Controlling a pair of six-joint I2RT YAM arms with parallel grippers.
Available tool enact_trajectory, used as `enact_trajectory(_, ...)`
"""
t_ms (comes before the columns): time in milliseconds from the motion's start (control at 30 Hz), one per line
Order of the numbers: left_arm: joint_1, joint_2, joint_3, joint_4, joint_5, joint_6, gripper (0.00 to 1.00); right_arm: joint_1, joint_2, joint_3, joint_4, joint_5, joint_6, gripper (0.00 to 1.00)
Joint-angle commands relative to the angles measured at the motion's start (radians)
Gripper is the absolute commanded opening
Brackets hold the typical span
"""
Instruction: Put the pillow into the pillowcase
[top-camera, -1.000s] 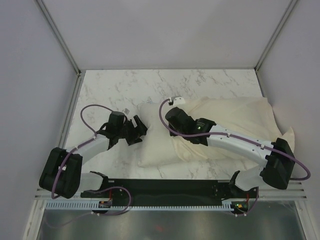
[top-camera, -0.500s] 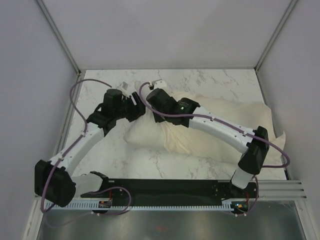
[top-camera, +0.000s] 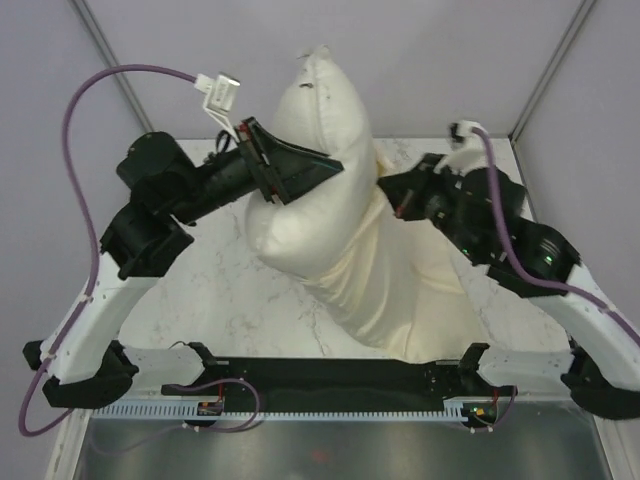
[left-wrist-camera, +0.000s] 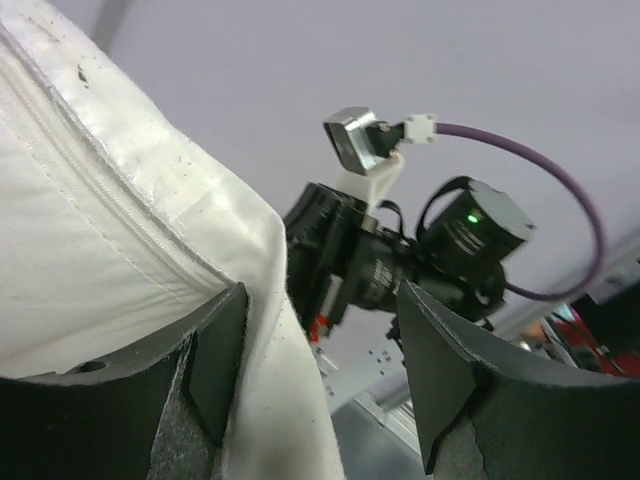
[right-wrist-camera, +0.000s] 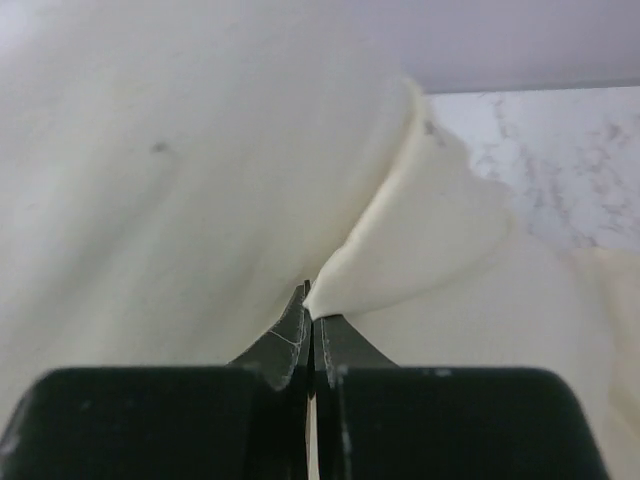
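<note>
Item: pillow (top-camera: 312, 115), plump, off-white, held upright above the marble tabletop (top-camera: 205, 300), its top corner far and high. Pillowcase (top-camera: 385, 290), limp cream, hangs round its lower end to the near edge. Left pincer (top-camera: 305, 180) at the pillow's left flank, spread, white seamed cloth against one finger (left-wrist-camera: 215, 350) (pillow or case, cannot tell). Right pincer (right-wrist-camera: 312, 320) pressed together, pinching a pillowcase fold.
</note>
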Motion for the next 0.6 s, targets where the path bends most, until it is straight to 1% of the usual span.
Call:
enact_trajectory(0, -0.243, 0.180, -0.009, -0.013, -0.001, 0.041, 0.68, -0.132, -0.267, -0.300, 0.102, 0.154, 0.150, 0.00)
enact_trajectory(33, -0.284, 0.220, -0.011, 0.004, -0.026, 0.041, 0.68, -0.145, -0.386, -0.383, 0.101, 0.208, 0.174, 0.00)
enact_trajectory(67, -0.319, 0.253, -0.015, 0.027, -0.032, 0.038, 0.68, -0.154, -0.443, -0.535, 0.096, 0.236, 0.213, 0.00)
enact_trajectory(100, -0.383, 0.328, -0.014, 0.066, -0.038, 0.034, 0.68, -0.160, -0.548, -0.604, 0.090, 0.270, 0.233, 0.00)
enact_trajectory(167, -0.431, 0.390, 0.003, 0.107, -0.049, 0.020, 0.67, -0.160, -0.635, -0.745, 0.012, 0.386, 0.289, 0.00)
enact_trajectory(200, -0.451, 0.422, 0.014, 0.123, -0.048, 0.011, 0.67, -0.160, -0.673, -0.779, -0.017, 0.423, 0.327, 0.00)
enact_trajectory(233, -0.485, 0.477, 0.031, 0.142, -0.048, 0.007, 0.67, -0.160, -0.736, -0.804, -0.085, 0.454, 0.348, 0.00)
enact_trajectory(267, -0.500, 0.510, 0.078, 0.146, -0.046, 0.004, 0.67, -0.160, -0.761, -0.828, -0.124, 0.523, 0.368, 0.00)
enact_trajectory(300, -0.516, 0.537, 0.107, 0.144, -0.045, 0.007, 0.67, -0.160, -0.786, -0.830, -0.161, 0.552, 0.407, 0.00)
enact_trajectory(333, -0.534, 0.595, 0.139, 0.143, -0.032, 0.007, 0.67, -0.160, -0.824, -0.827, -0.240, 0.580, 0.427, 0.00)
enact_trajectory(367, -0.540, 0.623, 0.208, 0.135, -0.022, 0.007, 0.68, -0.159, -0.839, -0.815, -0.278, 0.639, 0.448, 0.00)
enact_trajectory(433, -0.550, 0.675, 0.282, 0.106, 0.010, 0.000, 0.68, -0.159, -0.898, -0.804, -0.357, 0.681, 0.497, 0.00)
enact_trajectory(467, -0.551, 0.718, 0.351, 0.091, 0.018, 0.000, 0.70, -0.160, -0.917, -0.805, -0.368, 0.694, 0.505, 0.00)
enact_trajectory(567, -0.553, 0.743, 0.435, 0.025, 0.011, 0.035, 0.76, -0.157, -0.988, -0.838, -0.388, 0.718, 0.516, 0.00)
